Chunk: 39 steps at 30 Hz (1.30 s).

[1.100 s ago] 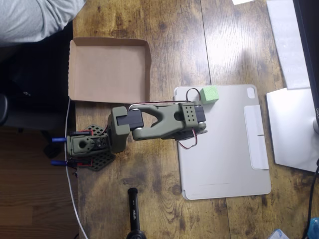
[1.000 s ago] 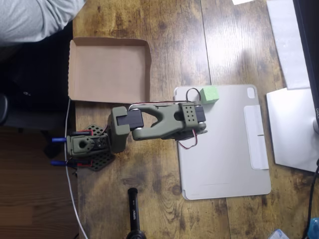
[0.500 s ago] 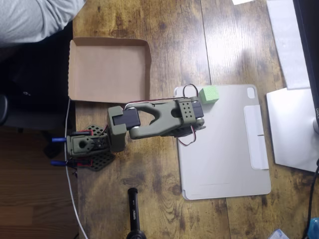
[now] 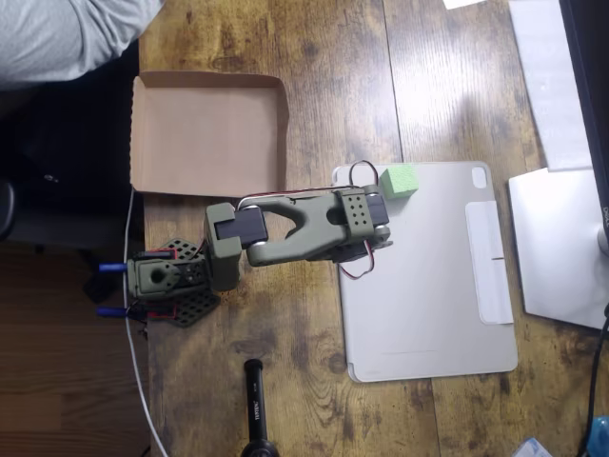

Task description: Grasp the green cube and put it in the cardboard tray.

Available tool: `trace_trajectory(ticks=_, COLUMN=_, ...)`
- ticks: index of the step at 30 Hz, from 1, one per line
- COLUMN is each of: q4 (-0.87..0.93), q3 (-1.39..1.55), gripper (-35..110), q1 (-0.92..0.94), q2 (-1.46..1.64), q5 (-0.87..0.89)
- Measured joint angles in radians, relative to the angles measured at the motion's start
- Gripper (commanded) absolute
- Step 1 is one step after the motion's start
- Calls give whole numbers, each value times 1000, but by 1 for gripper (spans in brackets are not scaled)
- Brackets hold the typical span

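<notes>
A small light-green cube point(image 4: 399, 181) rests on the top left corner of a flat grey tablet cover. The brown cardboard tray point(image 4: 207, 133) lies flat at the upper left of the wooden table, with nothing in it. My olive-green arm reaches right from its base, folded over, and the gripper point(image 4: 367, 219) sits just below and left of the cube, apart from it. The fingers are hidden beneath the gripper's own body, so the overhead view does not show how they stand.
The grey tablet cover point(image 4: 428, 286) fills the middle right. The arm's base point(image 4: 166, 281) sits at the table's left edge. A black cylinder point(image 4: 257, 414) stands at the bottom. White sheets and a stand point(image 4: 557, 238) lie at the right. A person's grey sleeve point(image 4: 67, 33) is at top left.
The arm has swung slightly toward the top and left of the picture, bringing the gripper a little closer to the cube's left side. The cube and tray have not moved.
</notes>
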Motion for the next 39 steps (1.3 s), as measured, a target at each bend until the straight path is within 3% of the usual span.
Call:
trace_trajectory(ticks=13, q4=-58, q3=-55, gripper=1, q1=-32, q2=26, q5=32)
trace_trajectory(ticks=25, q4=-26, q3=-666, gripper=9, q1=-179, q2=-133, q5=-18)
trace_trajectory(ticks=32, q4=-41, q3=-706, gripper=23, q1=-353, q2=-158, q5=14)
trace_trajectory(ticks=39, q4=-218, q3=-675, gripper=29, q1=-399, q2=-219, q5=-38)
